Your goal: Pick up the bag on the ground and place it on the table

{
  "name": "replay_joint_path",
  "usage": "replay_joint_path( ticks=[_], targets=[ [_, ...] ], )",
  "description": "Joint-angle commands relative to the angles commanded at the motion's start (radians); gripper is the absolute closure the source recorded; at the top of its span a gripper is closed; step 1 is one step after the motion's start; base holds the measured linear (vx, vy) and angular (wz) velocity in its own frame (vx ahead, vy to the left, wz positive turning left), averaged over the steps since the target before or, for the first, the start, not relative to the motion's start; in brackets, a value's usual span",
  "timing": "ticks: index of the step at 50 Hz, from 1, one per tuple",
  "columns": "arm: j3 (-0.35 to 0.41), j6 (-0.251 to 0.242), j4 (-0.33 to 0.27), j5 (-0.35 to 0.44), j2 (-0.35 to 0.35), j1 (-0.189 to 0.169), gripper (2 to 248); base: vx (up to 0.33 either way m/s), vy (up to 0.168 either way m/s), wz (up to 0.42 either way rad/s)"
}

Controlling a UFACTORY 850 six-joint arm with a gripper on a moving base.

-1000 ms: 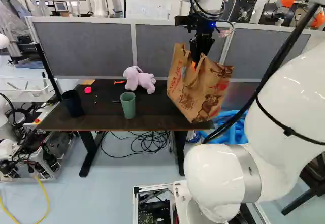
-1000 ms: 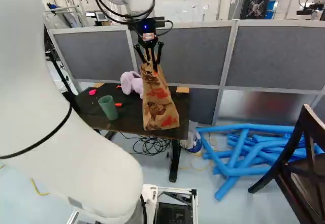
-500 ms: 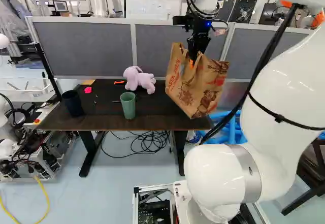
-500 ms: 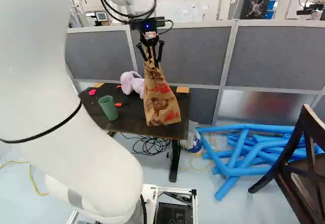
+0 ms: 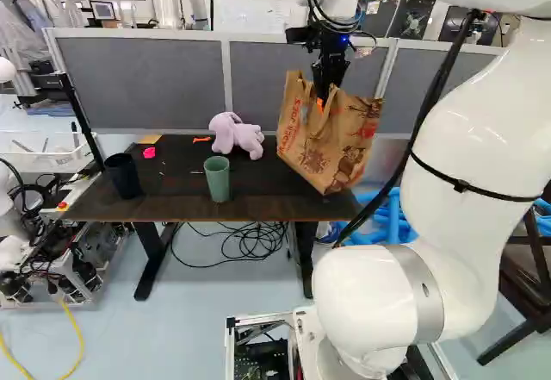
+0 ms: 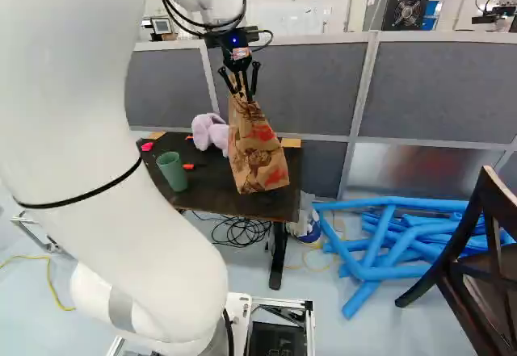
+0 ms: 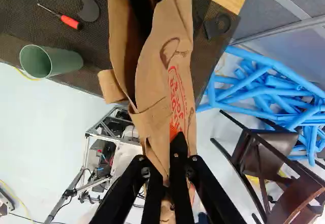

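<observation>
My big white arm (image 5: 469,130) reaches farther out now than a moment ago. The dark table (image 5: 267,189) has not moved. The brown bag (image 5: 331,143) is farther off too, tipped over the table's right end, so I think the putting-down part is close. Its bottom looks just above the top, but it may touch. I am the gripper (image 7: 176,145), and my jaws are pinched together on the bag's top. The purple toy (image 5: 225,132) and green cup (image 5: 217,179) stay put, left of it.
</observation>
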Motion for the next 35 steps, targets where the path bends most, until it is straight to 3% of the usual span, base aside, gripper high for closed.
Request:
replay_joint_path(
  ticks=[35],
  targets=[
    [-0.041,0.000,-0.050,0.009,-0.130,0.034,229,0.000,0.000,0.000]
  ],
)
